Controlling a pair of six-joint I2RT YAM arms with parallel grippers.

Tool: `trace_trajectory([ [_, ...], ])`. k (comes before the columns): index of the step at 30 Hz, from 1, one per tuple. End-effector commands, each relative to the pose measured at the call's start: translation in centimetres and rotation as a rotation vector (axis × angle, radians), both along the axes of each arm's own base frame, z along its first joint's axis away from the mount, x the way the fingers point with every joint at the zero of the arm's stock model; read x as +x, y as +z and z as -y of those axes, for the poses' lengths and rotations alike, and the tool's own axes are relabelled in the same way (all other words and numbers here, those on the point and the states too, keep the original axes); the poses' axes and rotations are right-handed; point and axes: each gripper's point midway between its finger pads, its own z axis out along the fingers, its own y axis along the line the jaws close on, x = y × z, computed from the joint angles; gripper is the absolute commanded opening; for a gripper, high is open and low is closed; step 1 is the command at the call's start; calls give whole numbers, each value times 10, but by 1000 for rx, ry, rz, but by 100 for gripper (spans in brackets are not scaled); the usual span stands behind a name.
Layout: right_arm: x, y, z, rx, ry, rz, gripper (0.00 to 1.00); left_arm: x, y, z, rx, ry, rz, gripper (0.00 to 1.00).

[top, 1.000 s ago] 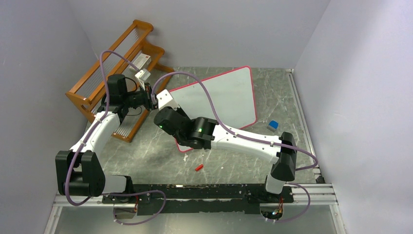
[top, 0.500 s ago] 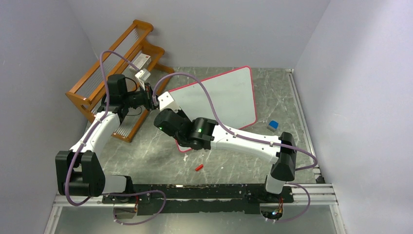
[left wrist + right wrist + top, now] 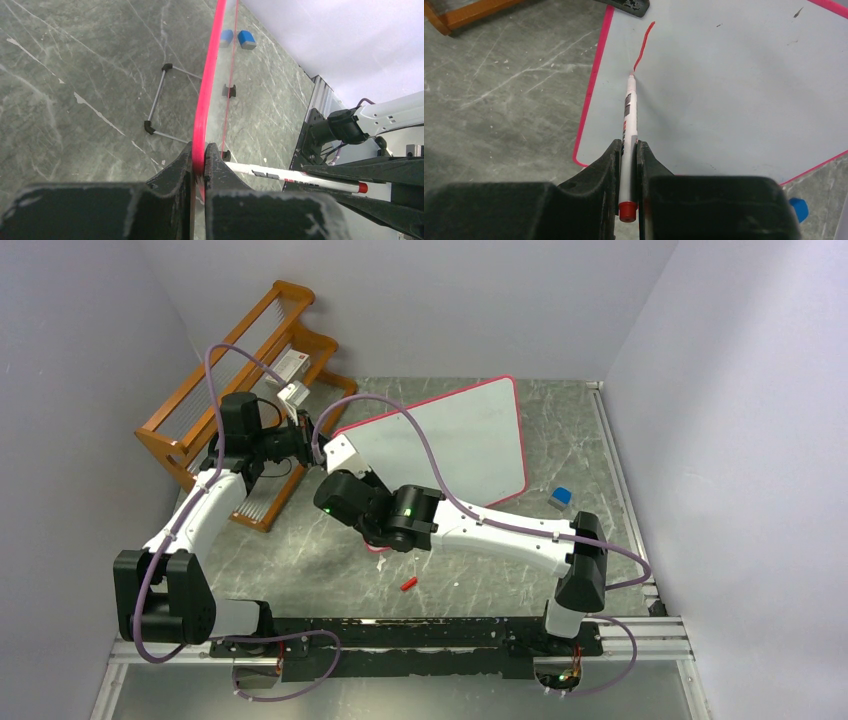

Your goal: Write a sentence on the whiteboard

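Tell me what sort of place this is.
Probably a robot lab test cell: a left arm and right arm bolted to a metal rail, plain walls boxing in a stone-look table, and a whiteboard as prop.

the left gripper [image 3: 199, 152] pinches the whiteboard [image 3: 212, 65] by its red edge, seen edge-on. behind the board a wire stand [image 3: 159, 100] rests on the table [image 3: 75, 75]. on the right a white marker [image 3: 295, 176] lies between the right gripper [image 3: 312, 181] fingers, tip toward the board. a blue block [image 3: 246, 39] lies far off.
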Motion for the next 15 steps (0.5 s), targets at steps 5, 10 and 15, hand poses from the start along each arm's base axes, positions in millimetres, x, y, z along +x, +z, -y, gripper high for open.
trace_trajectory([
  [5,-2,31,2,97,-7,70,0,-1,-19,2,73,7,19,5],
  [10,5,37,10,87,-53,114,0,-1,-20,2,71,4,16,5],
  [15,11,36,13,95,-75,129,0,0,-21,2,73,5,16,5],
])
